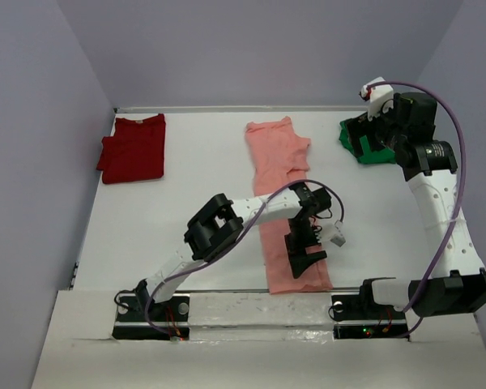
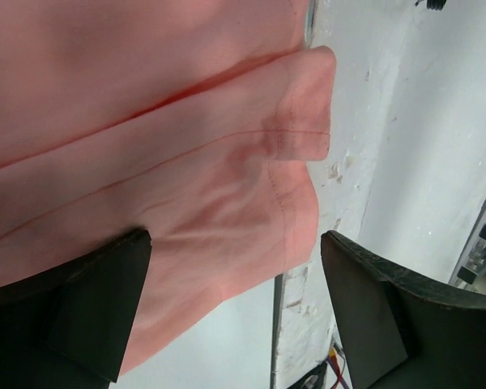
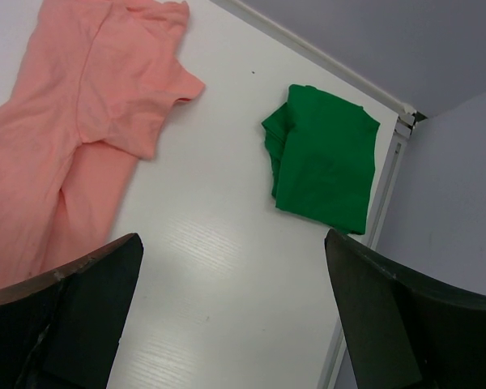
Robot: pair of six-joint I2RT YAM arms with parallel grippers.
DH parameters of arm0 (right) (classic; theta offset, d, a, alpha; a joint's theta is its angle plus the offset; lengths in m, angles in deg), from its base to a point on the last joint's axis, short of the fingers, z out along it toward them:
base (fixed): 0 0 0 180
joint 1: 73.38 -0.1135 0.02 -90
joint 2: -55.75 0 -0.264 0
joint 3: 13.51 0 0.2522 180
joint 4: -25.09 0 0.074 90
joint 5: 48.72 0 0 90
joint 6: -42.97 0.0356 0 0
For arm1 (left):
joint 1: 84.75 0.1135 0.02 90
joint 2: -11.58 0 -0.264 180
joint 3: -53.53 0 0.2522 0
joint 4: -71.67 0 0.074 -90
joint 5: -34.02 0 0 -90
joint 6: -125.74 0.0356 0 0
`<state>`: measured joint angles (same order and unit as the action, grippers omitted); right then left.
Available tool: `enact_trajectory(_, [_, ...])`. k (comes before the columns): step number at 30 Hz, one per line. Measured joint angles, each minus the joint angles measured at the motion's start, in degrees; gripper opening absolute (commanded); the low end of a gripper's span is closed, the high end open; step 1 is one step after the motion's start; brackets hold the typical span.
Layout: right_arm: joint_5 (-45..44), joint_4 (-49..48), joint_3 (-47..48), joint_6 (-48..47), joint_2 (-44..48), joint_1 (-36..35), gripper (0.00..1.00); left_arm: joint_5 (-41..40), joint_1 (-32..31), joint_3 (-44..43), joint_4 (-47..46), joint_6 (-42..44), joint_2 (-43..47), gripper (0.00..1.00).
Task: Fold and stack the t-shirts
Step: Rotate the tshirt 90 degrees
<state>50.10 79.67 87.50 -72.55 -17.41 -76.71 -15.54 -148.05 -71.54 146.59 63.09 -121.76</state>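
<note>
Of the t-shirts, the salmon-pink one lies in the middle as a long strip folded lengthwise, its hem toward the near edge. My left gripper hangs open just above that hem; in the left wrist view the hem corner lies between the spread fingers of that gripper. The dark red shirt sits folded at the far left. The bright green one lies folded in the far right corner, partly under my right gripper, which is raised, open and empty.
The white table is walled at the back and both sides. A metal rail runs along the near edge between the arm bases. A purple cable loops off the right arm, and a small white tag dangles by the left wrist.
</note>
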Motion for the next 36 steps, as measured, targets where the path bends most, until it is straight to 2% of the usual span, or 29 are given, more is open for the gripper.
enact_trajectory(6, [0.44, 0.48, 0.0, 0.0, -1.27, 0.0, 1.0, -1.18, 4.74, -0.66, 0.85, 0.81, 2.69, 0.99])
enact_trajectory(16, [3.96, 1.2, 0.7, 1.18, -8.74, 0.0, 1.0, -5.62, 16.26, 9.25, -0.26, -1.79, 24.28, 0.99])
enact_trajectory(19, [9.31, 3.08, 3.58, 2.03, -15.69, 0.0, 1.0, -5.68, 24.39, 9.29, -3.15, -3.17, 26.18, 0.99])
enact_trajectory(21, [12.37, 5.05, 6.47, 2.4, -22.32, -0.04, 1.0, -7.52, 31.45, 9.29, -6.23, -4.68, 26.08, 0.99])
enact_trajectory(25, [14.69, 8.41, 13.09, 2.75, -36.46, -0.94, 1.0, -13.38, 40.17, 10.69, -10.99, -7.06, 25.42, 0.99])
enact_trajectory(31, [14.91, 15.26, 27.3, 1.16, -53.29, -4.35, 1.0, -17.55, 43.17, 16.13, -13.75, -8.74, 25.42, 0.99])
enact_trajectory(36, [14.05, 18.8, 37.03, -0.2, -59.14, -8.46, 1.0, -19.15, 43.56, 17.68, -15.34, -9.14, 25.42, 0.99])
